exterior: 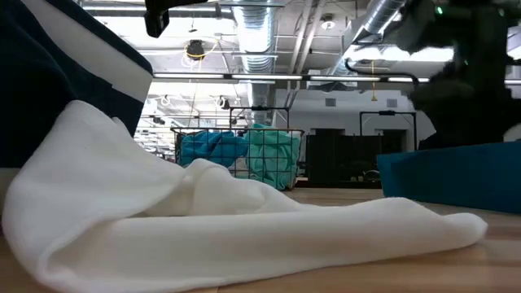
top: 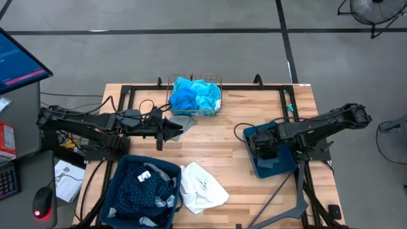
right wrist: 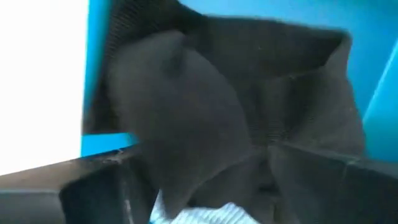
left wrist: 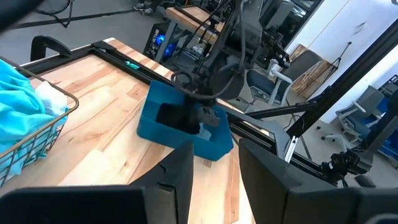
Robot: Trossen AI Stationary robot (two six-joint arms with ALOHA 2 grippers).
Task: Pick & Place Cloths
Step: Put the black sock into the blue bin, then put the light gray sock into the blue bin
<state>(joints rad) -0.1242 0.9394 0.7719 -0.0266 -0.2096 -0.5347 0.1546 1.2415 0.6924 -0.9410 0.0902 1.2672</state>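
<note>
My right gripper (top: pixel 264 147) reaches down into the teal bin (top: pixel 284 166) on the table's right. It is open (right wrist: pixel 205 186), one finger on each side of a dark grey cloth (right wrist: pixel 205 112) lying in the bin. My left gripper (top: pixel 173 127) hovers open (left wrist: pixel 214 168) and empty near the table's middle, just in front of the wire basket (top: pixel 219 79). The basket holds a bright blue cloth (top: pixel 184 95) and a turquoise cloth (top: pixel 208 97). A white cloth (top: pixel 200 187) lies on the table. A navy dotted cloth (top: pixel 137 187) fills the near left bin (top: pixel 164 164). My right gripper comes from above into the bin, with the dark grey cloth's bunched folds (right wrist: pixel 186 143) between its fingers. Whether the fingers touch the cloth, I cannot tell.
A small grey cloth (top: pixel 181 121) lies at the basket's near side, beside my left gripper. A black frame rail (top: pixel 267 87) runs along the table's far edge. Bare wood (top: pixel 216 143) stretches between the two arms. A desk with a monitor and mouse stands left of the table.
</note>
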